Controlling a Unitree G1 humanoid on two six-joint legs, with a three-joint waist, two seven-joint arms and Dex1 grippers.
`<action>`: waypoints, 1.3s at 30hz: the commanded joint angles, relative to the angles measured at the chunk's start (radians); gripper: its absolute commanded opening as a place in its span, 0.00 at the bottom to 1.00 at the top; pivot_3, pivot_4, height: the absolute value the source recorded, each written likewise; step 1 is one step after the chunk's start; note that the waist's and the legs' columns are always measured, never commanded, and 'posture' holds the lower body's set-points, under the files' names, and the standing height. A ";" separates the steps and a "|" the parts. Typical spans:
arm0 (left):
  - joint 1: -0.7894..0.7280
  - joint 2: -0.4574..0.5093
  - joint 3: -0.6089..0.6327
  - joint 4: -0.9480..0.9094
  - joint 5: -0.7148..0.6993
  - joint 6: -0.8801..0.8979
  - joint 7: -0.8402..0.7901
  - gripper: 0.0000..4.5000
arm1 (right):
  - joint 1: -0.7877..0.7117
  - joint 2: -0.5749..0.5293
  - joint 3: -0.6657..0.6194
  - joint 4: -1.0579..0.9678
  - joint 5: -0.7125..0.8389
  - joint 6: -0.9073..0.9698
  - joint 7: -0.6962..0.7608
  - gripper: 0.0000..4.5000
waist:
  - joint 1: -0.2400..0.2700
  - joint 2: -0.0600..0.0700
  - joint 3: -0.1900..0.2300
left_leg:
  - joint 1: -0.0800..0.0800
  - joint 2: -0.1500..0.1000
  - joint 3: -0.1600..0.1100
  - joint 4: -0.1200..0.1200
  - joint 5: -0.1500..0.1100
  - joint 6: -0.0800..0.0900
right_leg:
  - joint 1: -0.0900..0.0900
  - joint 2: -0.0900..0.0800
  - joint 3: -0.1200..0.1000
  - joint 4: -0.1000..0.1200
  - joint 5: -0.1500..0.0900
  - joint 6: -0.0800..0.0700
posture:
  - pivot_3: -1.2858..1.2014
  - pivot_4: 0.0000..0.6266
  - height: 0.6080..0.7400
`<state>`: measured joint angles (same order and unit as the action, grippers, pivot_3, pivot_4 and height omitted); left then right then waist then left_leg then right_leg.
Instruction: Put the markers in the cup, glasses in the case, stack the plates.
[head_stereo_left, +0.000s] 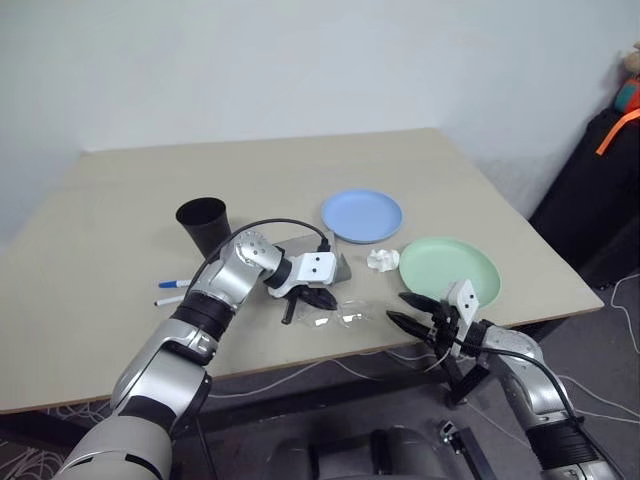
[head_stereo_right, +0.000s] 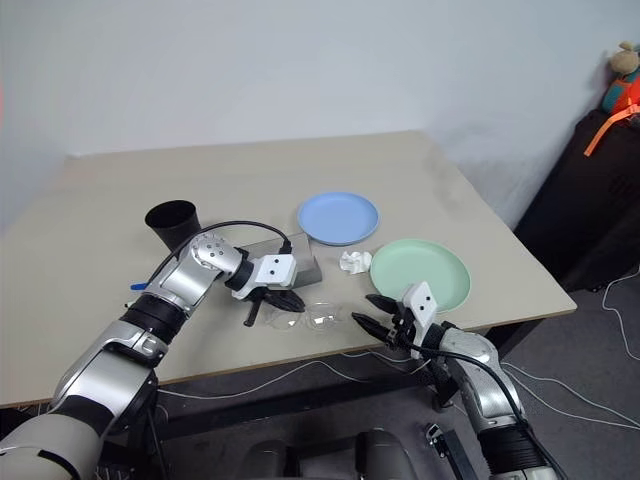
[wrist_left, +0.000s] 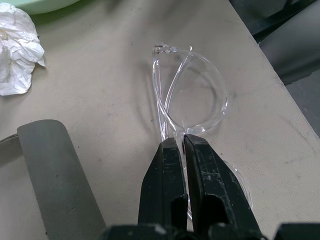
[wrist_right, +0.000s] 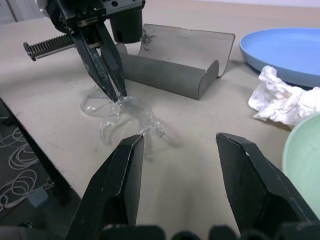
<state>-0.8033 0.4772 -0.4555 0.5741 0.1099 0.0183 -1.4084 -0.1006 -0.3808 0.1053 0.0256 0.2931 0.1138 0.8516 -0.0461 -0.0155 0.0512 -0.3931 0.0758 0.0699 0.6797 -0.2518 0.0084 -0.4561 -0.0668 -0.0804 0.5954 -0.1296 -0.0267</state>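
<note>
The clear glasses lie on the table near its front edge, and my left gripper is shut on their frame, pointing down at a slant. Just behind them the grey case lies open. My right gripper stands open and holds nothing at the front edge, a short way right of the glasses and beside the mint green plate. The light blue plate sits further back. At the left stands the black cup, with two markers, one of them blue-capped, lying in front of it.
A white paper wad lies between the two plates. A black bag with an orange strap stands off the table's right side. Cables run across the floor under the front edge. The back half of the table is bare.
</note>
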 joint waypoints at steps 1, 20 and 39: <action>-0.043 0.014 0.026 -0.024 -0.013 0.027 -0.023 0.01 | -0.018 -0.005 -0.011 -0.051 0.006 0.001 -0.006 0.55 | 0.000 0.000 0.000 | 0.000 0.000 0.000 0.000 0.000 0.000 | 0.000 0.000 0.000 0.000 0.000 0.000 | 0.52 0.00 1.00; -0.036 0.029 0.029 -0.065 -0.016 0.044 -0.026 0.01 | -0.037 -0.004 -0.007 -0.059 0.008 0.022 -0.006 0.55 | 0.000 0.000 0.000 | 0.000 -0.001 0.000 0.000 0.000 0.000 | -0.001 0.000 0.002 0.001 0.000 0.000 | 0.52 0.00 1.00; -0.015 0.016 0.015 -0.067 -0.010 0.073 -0.030 0.10 | -0.049 -0.002 -0.004 -0.056 0.004 0.028 -0.008 0.55 | -0.001 0.000 0.000 | 0.000 -0.005 0.000 0.005 0.000 -0.001 | -0.003 0.000 0.008 0.011 0.000 0.000 | 0.52 0.00 1.00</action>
<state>-0.8143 0.4945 -0.4498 0.5411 0.1074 0.0808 -1.4359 -0.1199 -0.3808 0.1094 0.0073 0.2931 0.1492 0.8444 -0.0467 -0.0158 0.0515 -0.3926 0.0709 0.0696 0.6844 -0.2521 0.0079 -0.4591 -0.0670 -0.0721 0.6068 -0.1300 -0.0264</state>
